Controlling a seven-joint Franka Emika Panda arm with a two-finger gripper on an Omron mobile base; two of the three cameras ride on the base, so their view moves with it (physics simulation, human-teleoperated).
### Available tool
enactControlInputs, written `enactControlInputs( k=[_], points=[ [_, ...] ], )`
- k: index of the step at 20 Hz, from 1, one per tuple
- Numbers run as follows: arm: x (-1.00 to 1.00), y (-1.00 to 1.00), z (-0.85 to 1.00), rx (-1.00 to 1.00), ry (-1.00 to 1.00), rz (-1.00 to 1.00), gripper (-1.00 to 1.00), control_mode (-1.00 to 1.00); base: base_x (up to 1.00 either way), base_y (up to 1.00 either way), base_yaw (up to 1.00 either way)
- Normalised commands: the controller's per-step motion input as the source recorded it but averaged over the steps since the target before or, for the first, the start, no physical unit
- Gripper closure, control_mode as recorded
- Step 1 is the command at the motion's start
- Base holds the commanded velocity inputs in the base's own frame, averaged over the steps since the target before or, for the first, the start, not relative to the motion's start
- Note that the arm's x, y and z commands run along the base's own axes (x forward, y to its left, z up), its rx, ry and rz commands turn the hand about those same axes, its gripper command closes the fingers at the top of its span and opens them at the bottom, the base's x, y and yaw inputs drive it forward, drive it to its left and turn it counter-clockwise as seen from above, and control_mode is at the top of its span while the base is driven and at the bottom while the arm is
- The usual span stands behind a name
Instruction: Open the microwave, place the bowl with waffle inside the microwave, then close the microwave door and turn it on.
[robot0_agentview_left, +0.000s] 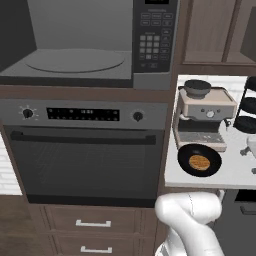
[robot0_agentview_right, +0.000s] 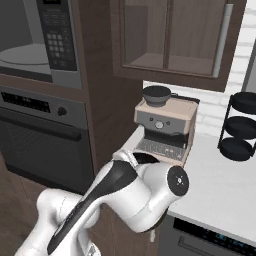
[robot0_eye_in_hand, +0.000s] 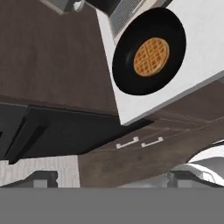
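The microwave (robot0_agentview_left: 75, 45) stands open above the oven, its grey cavity and round turntable in plain sight, keypad at right. A dark panel at its far left is the cavity's inner side wall. On the white counter (robot0_agentview_left: 235, 175), in front of the coffee machine, sits the black bowl (robot0_agentview_left: 199, 160) with the golden waffle (robot0_agentview_left: 199, 162) inside. In the hand view the bowl (robot0_eye_in_hand: 148, 52) and waffle (robot0_eye_in_hand: 151, 57) lie ahead near the counter's corner. My gripper (robot0_eye_in_hand: 113, 180) is open and empty, fingertips (robot0_eye_in_hand: 41, 178) wide apart, well short of the bowl.
Below the microwave is the oven (robot0_agentview_left: 85, 160) with a bar handle, then drawers (robot0_agentview_left: 92, 223). A beige coffee machine (robot0_agentview_left: 202, 115) stands right behind the bowl, a black tiered rack (robot0_agentview_left: 247, 107) further right. Upper cabinets (robot0_agentview_right: 170, 35) hang over the counter.
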Motion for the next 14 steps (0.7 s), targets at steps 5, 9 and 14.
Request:
enactControlInputs(
  k=[5, 9, 14],
  points=[
    [0.86, -0.25, -0.63, -0.03, 0.21, -0.10, -1.00, -1.00, 0.00, 0.00, 0.00],
    [0.66, -0.14, -0.74, -0.03, 0.15, -0.01, -1.00, -1.00, 0.00, 0.00, 0.00],
    [0.62, -0.22, -0.63, -0.01, 0.11, -0.01, -1.00, -1.00, 0.00, 0.00, 0.00]
  ],
)
